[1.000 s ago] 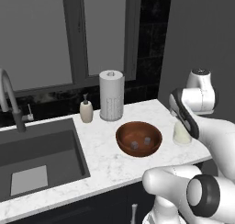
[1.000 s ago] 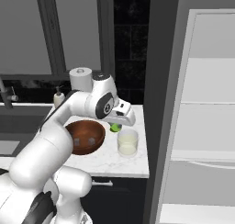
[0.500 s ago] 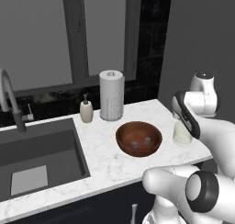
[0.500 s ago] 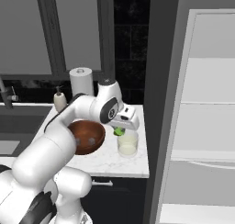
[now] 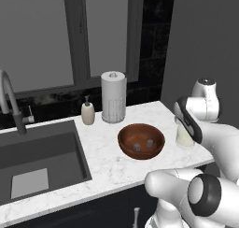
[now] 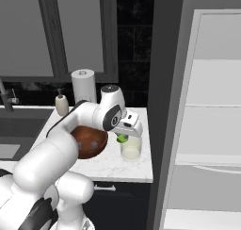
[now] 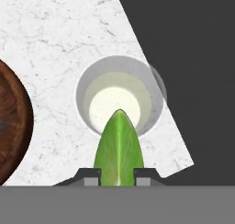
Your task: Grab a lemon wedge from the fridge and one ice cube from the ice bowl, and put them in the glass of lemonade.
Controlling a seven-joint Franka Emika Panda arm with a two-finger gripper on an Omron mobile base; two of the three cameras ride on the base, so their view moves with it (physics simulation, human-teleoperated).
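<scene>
My gripper is shut on the lemon wedge, a small green sliver, and holds it just above the rim of the glass of lemonade. Looking down the hand, the lemon wedge stands between my fingertips, its point over the pale liquid in the glass of lemonade. To the left of the glass sits the wooden ice bowl with two ice cubes in it. My arm partly hides the glass of lemonade. The fridge shows its white inside on the right.
A tall white perforated cylinder and a small soap bottle stand at the back of the marble counter. The sink with its tap lies to the left. The counter's right edge runs close beside the glass.
My gripper has carried the lemon wedge a little to the right and down, from beside the bowl to over the glass.
</scene>
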